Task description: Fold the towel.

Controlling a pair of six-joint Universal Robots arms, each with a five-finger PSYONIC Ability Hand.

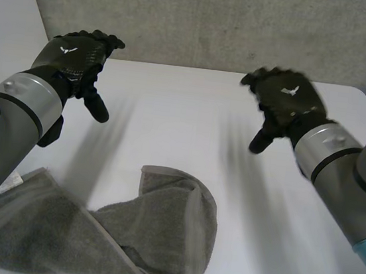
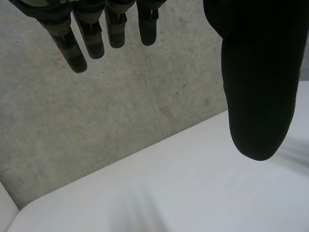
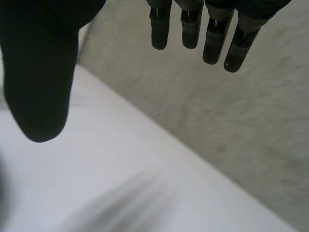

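A grey towel [image 1: 150, 240] lies rumpled and partly doubled over at the near edge of the white counter [image 1: 173, 109]. Folding seems barely begun, and the next move is to reach for its corners. Beyond it, the left hand [image 1: 76, 57] and right hand [image 1: 288, 100] hover well apart, fingers spread, empty.

Robot lab or test cell, going by the setup. A plain white smooth surface [image 1: 173, 109] with rounded corners stands in front of a bare grey wall [image 1: 216, 27] that is rough and looks like concrete. The same wall and surface show in both wrist views. Two machine arms with grey metal joints and light-blue caps, the left arm [image 1: 12, 116] and the right arm [image 1: 346, 170], reach over the surface. Each ends in a black mechanical hand. A crumpled grey terry towel [image 1: 151, 233] lies on the surface near the arms, like a test prop.
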